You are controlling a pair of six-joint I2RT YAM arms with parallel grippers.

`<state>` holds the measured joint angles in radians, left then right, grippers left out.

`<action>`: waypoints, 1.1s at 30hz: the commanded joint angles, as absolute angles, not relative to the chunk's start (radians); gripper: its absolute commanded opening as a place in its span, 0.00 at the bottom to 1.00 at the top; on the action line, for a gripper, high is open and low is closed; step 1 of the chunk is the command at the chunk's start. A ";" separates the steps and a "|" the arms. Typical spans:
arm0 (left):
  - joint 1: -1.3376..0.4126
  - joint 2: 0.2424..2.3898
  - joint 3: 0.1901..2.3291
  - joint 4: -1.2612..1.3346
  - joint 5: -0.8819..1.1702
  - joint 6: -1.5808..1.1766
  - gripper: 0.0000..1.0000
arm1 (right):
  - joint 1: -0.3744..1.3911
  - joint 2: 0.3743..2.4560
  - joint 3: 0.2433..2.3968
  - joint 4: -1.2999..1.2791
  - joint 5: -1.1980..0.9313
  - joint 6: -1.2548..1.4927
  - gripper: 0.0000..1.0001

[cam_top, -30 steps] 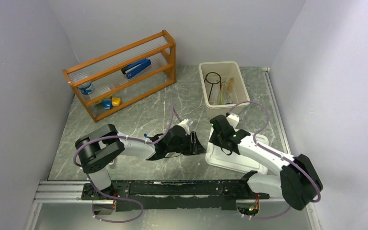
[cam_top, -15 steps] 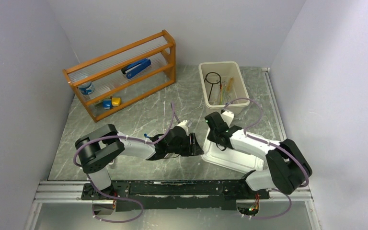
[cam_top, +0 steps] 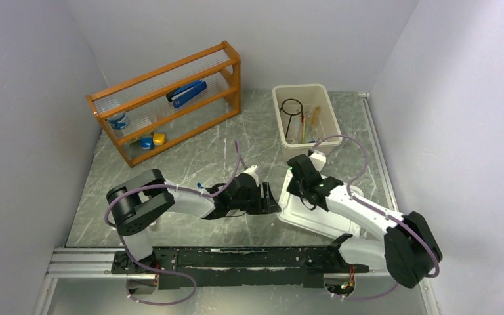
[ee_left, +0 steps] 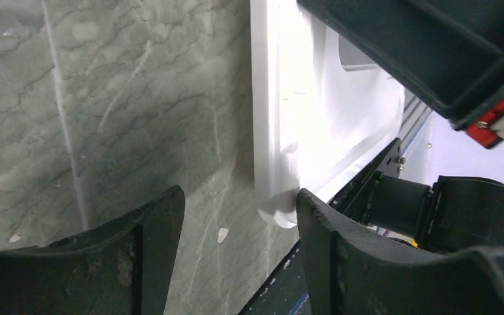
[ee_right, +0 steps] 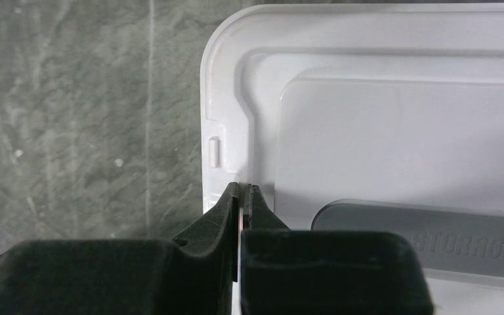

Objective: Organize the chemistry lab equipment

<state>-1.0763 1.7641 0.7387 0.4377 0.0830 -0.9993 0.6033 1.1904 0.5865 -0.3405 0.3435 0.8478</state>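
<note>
The black wire ring stand (cam_top: 292, 107) and the thin rods (cam_top: 307, 125) lie inside the white rectangular plastic bin (cam_top: 277, 115) at the far right of the grey marbled table (cam_top: 190, 157), close behind the right gripper. The left gripper (ee_left: 236, 223) holds its jaws wide apart, one finger just beside a corner of the flat white plastic lid (ee_left: 315, 118). The right gripper (ee_right: 239, 193) has its jaws pressed narrow at the lid's rim; whether they pinch it I cannot tell.
</note>
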 commanded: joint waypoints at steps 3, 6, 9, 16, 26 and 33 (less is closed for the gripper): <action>-1.071 1.768 0.755 0.579 0.187 -1.041 0.69 | 0.603 1.058 0.587 -0.380 0.314 0.867 0.00; -1.071 1.774 0.752 0.636 0.234 -1.074 0.65 | 0.603 1.007 0.577 -0.374 0.292 0.888 0.00; -1.071 1.777 0.741 0.709 0.269 -1.111 0.57 | 0.602 0.968 0.567 -0.365 0.275 0.913 0.00; -1.071 1.733 0.684 0.827 0.285 -1.154 0.14 | 0.601 0.900 0.554 -0.350 0.240 0.942 0.00; -1.068 1.400 0.628 0.477 0.237 -0.952 0.05 | 0.600 0.790 0.668 -0.381 0.122 0.684 0.53; -1.018 1.196 0.835 -0.012 0.208 -0.733 0.05 | 0.599 0.764 0.865 -0.440 0.099 0.557 0.62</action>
<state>-1.0557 1.2781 0.7033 0.2657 0.2295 -0.9154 0.6029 0.7670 0.7708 -0.3798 0.1070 0.6693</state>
